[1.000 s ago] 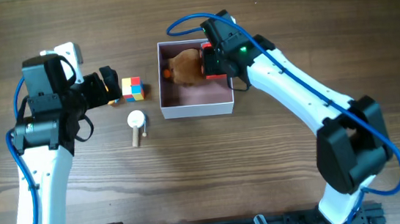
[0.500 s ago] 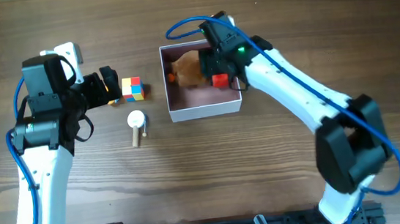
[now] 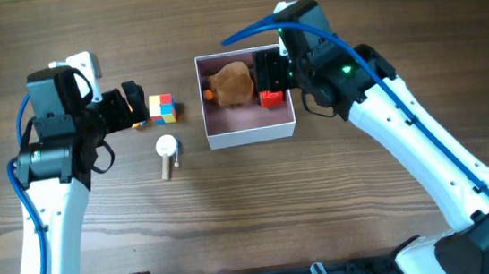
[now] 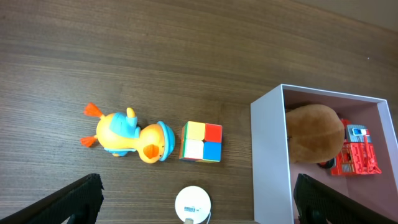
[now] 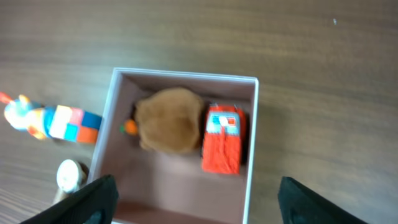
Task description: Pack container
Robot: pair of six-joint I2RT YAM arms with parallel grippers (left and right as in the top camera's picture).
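The container (image 3: 251, 134) is a white-walled box with a pink inside at the table's middle back. It holds a brown plush toy (image 3: 232, 82) and a red toy truck (image 3: 269, 98). My right gripper (image 3: 271, 68) is open and empty above the box's right back part. In the right wrist view the box (image 5: 102, 149), the plush (image 5: 169, 119) and the truck (image 5: 223, 138) lie below the open fingers (image 5: 196, 193). My left gripper (image 3: 132, 105) is open and empty, left of the box (image 4: 268, 155).
A coloured cube (image 3: 162, 108) lies left of the box, with an orange and blue duck toy (image 4: 127, 134) further left. A white disc on a wooden handle (image 3: 166, 146) lies in front of the cube, to the right of my left fingers (image 4: 196, 186).
My right gripper let go of the red truck inside the box, then lifted up and away to the right. The box slid slightly right. The left arm has not moved.
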